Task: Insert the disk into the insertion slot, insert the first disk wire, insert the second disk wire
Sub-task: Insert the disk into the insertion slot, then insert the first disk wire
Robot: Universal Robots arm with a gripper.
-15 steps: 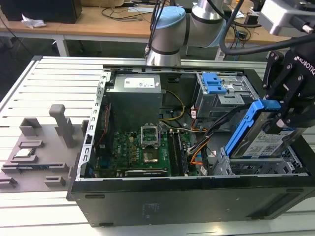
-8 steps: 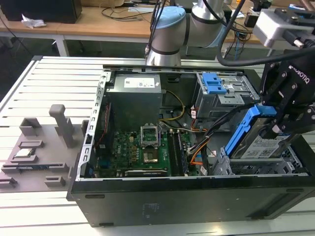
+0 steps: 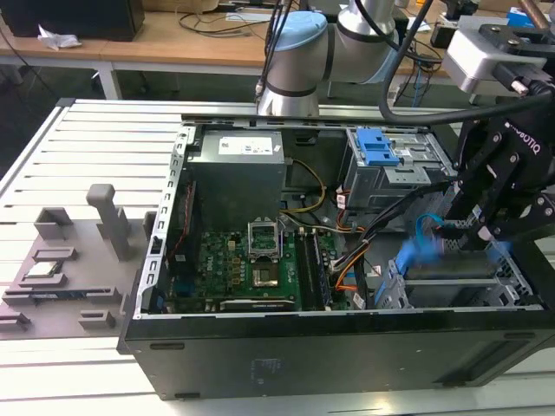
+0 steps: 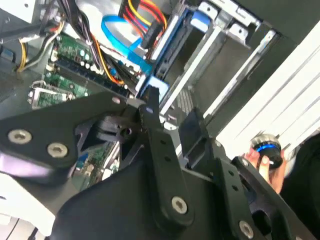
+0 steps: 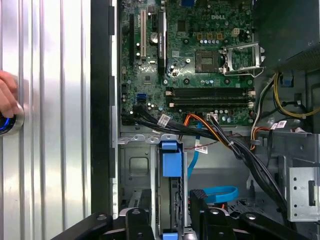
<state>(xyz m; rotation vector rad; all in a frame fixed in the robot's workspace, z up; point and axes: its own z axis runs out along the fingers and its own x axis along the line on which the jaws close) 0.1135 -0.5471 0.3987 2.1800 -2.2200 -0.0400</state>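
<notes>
- The insertion slot [image 3: 519, 279] sits at 4 o'clock in the open computer case [image 3: 347, 347], which lies on a slatted metal counter [image 3: 95, 139]; a wooden counter [image 3: 156, 48] stands at 12 o'clock.
- In the first wrist view the tool [image 5: 167, 205] straddles a blue-tabbed disk [image 5: 171, 159], apparently open.
- The second disk wire [image 5: 220, 194] loops beside it; a hand [image 5: 7, 95] rests on the slats.
</notes>
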